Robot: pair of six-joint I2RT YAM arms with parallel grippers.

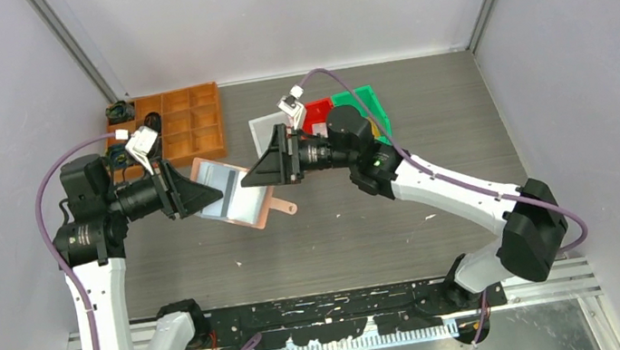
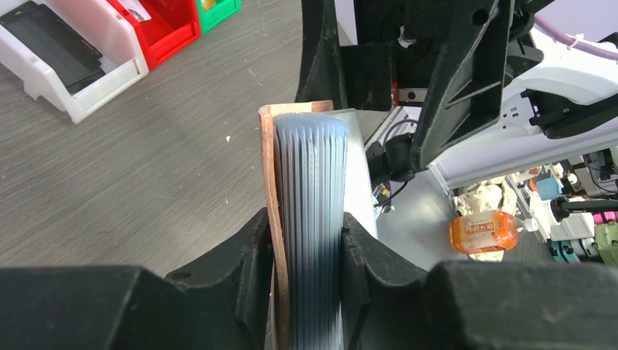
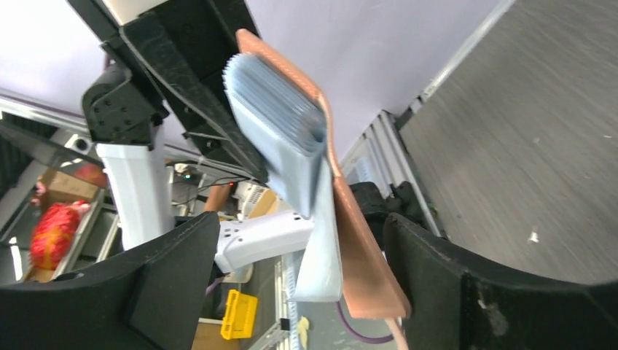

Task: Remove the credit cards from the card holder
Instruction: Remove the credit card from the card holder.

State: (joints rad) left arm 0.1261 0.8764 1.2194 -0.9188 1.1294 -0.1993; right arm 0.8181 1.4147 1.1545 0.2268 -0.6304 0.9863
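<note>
left gripper (image 2: 306, 230) clamps the card holder (image 1: 247, 211) by its grey pockets (image 2: 310, 182); right gripper (image 3: 299, 237) gapes empty astride the holder's other end. extraction pending, i judge: next, nip one card's edge.

- Top external: from high behind the near edge, I look down and forward over the whole table (image 1: 360, 232), at a distance.
- Left wrist: I see the card holder (image 2: 310, 219) edge-on, very close.
- Right wrist: equally close, facing the same card holder from the opposite side.
</note>
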